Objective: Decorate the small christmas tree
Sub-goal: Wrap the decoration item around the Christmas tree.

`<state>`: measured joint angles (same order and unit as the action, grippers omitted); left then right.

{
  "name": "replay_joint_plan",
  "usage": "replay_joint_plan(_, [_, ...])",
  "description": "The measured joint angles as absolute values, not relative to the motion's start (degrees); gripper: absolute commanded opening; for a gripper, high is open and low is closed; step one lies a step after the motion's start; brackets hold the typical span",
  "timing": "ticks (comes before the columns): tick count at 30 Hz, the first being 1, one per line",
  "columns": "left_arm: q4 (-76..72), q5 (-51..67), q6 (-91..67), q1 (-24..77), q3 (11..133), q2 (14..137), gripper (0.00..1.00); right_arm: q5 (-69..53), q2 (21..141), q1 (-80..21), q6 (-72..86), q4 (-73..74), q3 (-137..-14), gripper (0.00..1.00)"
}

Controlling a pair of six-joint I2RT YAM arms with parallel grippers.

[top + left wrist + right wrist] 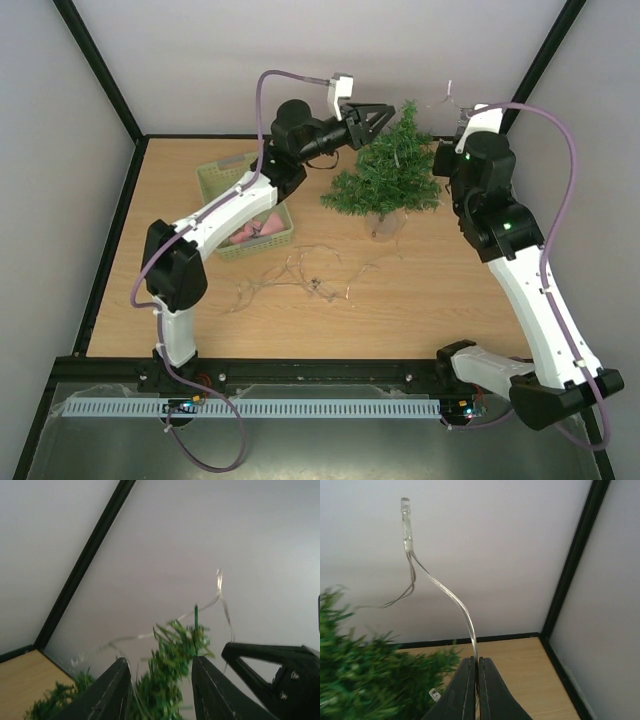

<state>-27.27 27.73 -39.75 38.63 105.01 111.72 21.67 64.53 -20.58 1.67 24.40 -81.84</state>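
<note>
Right fingers (465, 692) pinch wire (445, 592) (small christmas tree (365, 680) beside); wall (510, 555) close.

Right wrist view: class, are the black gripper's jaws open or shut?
Shut. The right gripper has black fingers pressed together, pinching the thin clear light-string wire rising between them.

The small christmas tree (388, 170) stands far back on the bench (430, 300) (basket (212, 178) to its left), light string (300, 272) before it.

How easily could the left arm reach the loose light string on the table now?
Probably yes. The light string lies uncovered beside the basket, near that arm. The left gripper, open at the small christmas tree, need only pull back.
</note>
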Motion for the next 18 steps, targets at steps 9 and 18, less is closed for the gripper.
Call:
replay_joint_plan(9, [-23.4,28.7,-29.1,38.6,90.5,98.9,0.45,8.4,59.5,-20.6,4.6,24.6,-79.4,0.02])
replay_joint_plan(18, [-23.2,28.5,-16.4,40.9,68.9,85.5,0.49,1.0,58.9,-20.6,9.6,27.1,-77.7,0.02])
